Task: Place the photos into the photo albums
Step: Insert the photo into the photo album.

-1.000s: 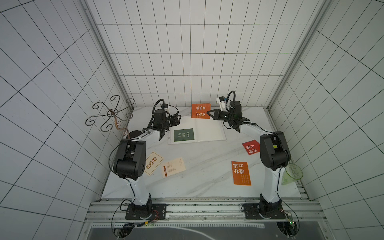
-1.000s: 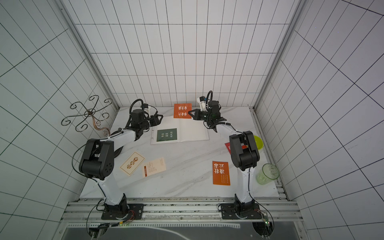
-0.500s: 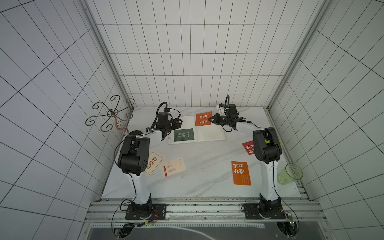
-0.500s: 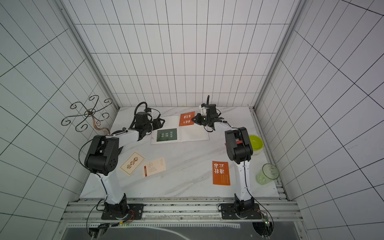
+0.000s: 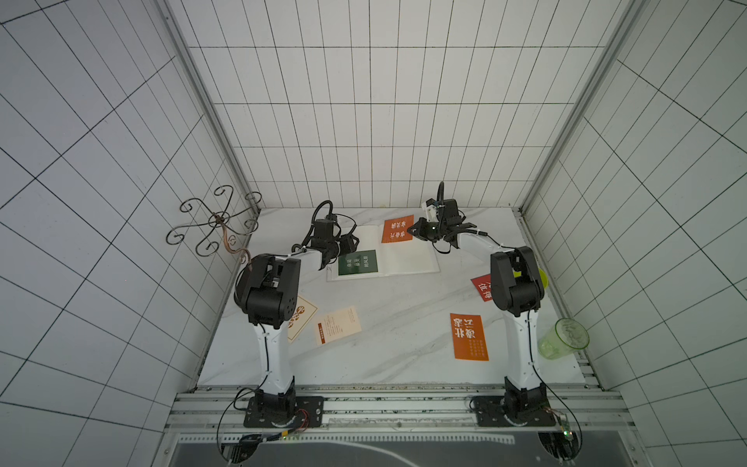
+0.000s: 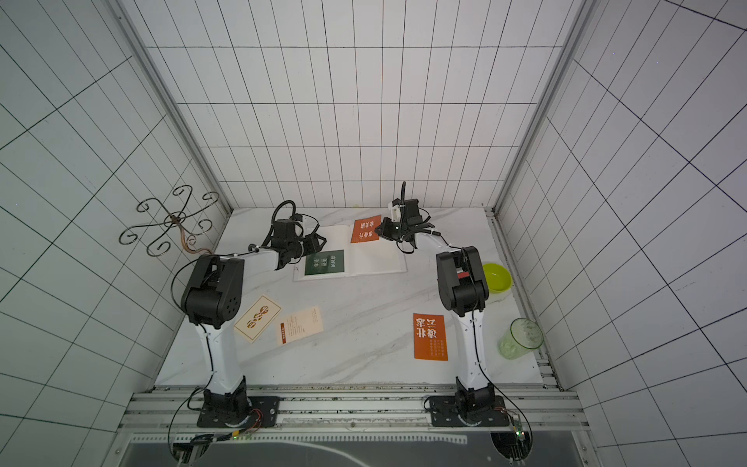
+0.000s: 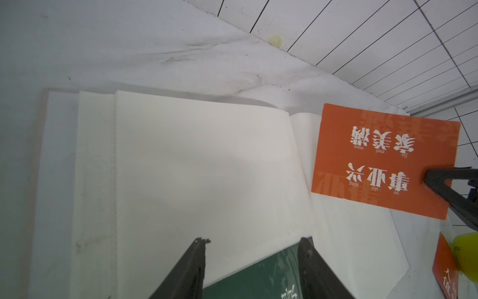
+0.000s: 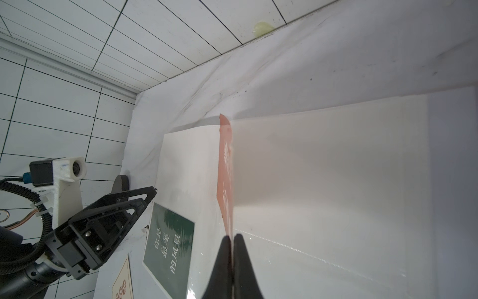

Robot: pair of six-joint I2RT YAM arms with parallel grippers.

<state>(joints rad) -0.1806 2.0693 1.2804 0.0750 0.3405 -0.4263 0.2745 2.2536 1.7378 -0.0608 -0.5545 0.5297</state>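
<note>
**Orange card pinched over the open album's right page**

The photo album (image 5: 408,258) lies open on the marble table (image 5: 396,356) near the back wall, its spine running front to back and blank cream pages facing up. The right gripper (image 5: 410,231) has its jaws pressed together on the orange card (image 5: 398,231), pinching the short edge that faces the robot's right. The card hangs over the far part of the right page, close to the spine. Its long axis runs across the table, roughly parallel to the back wall, slightly tilted, and its white characters read upside down in both top views. The right wrist view shows it almost edge-on (image 8: 224,181). Whether it touches the page I cannot tell.

The dark green card (image 5: 357,263) lies flat on the left page, its long axis also across the table. The left gripper (image 7: 253,240) hovers over that page with jaws spread, holding nothing.

On the bare table lie a second orange card (image 6: 430,336), long axis front to back, a red card (image 5: 482,286) partly behind the right arm, and two cream cards (image 6: 258,317) (image 6: 300,325), both skewed.
</note>
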